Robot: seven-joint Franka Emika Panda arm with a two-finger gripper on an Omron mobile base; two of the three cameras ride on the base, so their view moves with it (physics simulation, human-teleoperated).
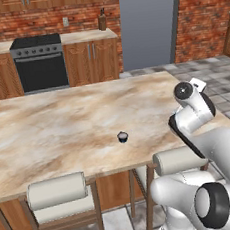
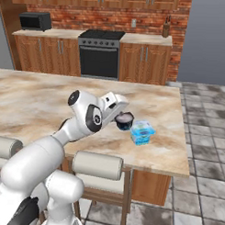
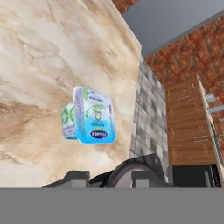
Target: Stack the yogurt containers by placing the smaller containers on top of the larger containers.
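Note:
My gripper (image 2: 120, 116) is shut on a smaller container (image 2: 126, 120), a dark round cup with a pale top, and holds it above the counter just left of the larger container (image 2: 142, 132). That larger container is a pale blue squarish tub with green marks, standing near the counter's right edge. In the hand view the tub (image 3: 89, 116) lies ahead of the gripper (image 3: 111, 179), with the held cup (image 3: 133, 170) dark between the fingertips. A second small dark cup (image 1: 123, 136) stands alone on the marble counter (image 1: 53, 128), left of the arm.
Two padded stools (image 1: 57, 191) (image 2: 98, 165) stand at the counter's near edge. The counter ends just right of the tub, with tiled floor (image 2: 201, 136) beyond. A stove (image 2: 100, 52), microwave (image 2: 35, 20) and bottle (image 2: 166, 28) are along the back wall.

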